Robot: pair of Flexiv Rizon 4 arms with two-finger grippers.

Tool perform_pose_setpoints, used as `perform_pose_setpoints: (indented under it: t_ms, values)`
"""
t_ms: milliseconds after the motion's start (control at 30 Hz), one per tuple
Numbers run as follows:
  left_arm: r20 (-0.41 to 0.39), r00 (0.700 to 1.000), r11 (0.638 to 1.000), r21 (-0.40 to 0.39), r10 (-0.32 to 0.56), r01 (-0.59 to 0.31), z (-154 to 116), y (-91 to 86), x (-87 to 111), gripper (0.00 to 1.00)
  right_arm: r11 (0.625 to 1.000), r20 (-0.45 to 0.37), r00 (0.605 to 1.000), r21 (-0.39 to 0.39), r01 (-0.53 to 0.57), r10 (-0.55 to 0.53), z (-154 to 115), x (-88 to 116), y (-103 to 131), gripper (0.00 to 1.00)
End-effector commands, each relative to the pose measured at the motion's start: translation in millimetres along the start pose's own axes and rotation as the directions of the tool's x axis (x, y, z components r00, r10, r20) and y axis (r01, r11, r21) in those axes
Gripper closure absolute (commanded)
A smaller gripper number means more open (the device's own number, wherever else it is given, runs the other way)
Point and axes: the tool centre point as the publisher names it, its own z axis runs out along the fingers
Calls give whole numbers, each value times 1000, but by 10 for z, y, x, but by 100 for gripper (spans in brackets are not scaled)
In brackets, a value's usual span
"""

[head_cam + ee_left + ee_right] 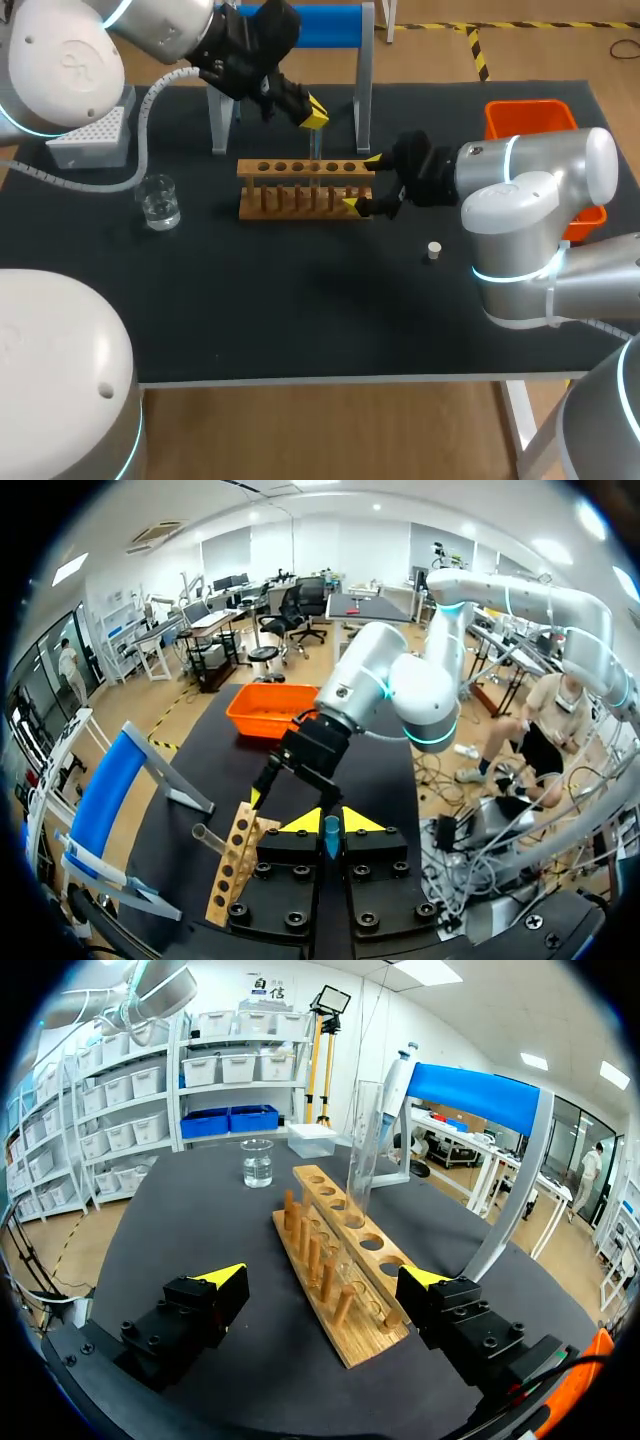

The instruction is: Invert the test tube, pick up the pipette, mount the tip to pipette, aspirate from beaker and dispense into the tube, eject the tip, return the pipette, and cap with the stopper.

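Note:
A clear test tube (315, 155) stands upright in a middle hole of the wooden rack (300, 200), its top end free. My left gripper (313, 115) hovers shut above and behind the tube, not touching it. In the left wrist view the tube (205, 835) rises from the rack (232, 875) beside the left gripper (331, 822). My right gripper (362, 183) stands open at the rack's right end. In the right wrist view the right gripper (322, 1285) straddles the near end of the rack (365, 1345) without touching it, with the tube (362, 1150) ahead. The pipette (395, 1080) hangs on its stand.
A beaker (160, 200) with clear liquid sits left of the rack. The white tip box (95, 135) is at the far left. A small white stopper (433, 250) lies right of the rack's front. An orange bin (530, 120) fills the back right. The blue-topped stand (365, 90) is behind the rack.

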Motion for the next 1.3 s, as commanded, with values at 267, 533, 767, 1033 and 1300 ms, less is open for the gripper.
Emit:
perform_pose_setpoints:
  t_ms: [267,533,767,1033,1300]
  values:
    - [-3,1000,1000,-5,0,0,-4,-7,-9,100,1000,-11,1000,-1,15,-15,-36,13,0,0]
    - [-3,1000,1000,-5,0,0,-4,-7,-9,100,998,-49,997,-32,50,-52,-383,83,26,0]
    - [-3,1000,1000,-5,0,0,-4,-7,-9,100,978,-145,981,-183,100,-127,-768,162,125,0]
    - [-3,1000,1000,-5,0,0,-4,-7,-9,100,930,-269,935,-343,132,-232,-1142,356,345,0]
    - [-3,1000,1000,-5,0,0,-4,-7,-9,100,883,-403,882,-469,30,-243,-1304,460,565,0]
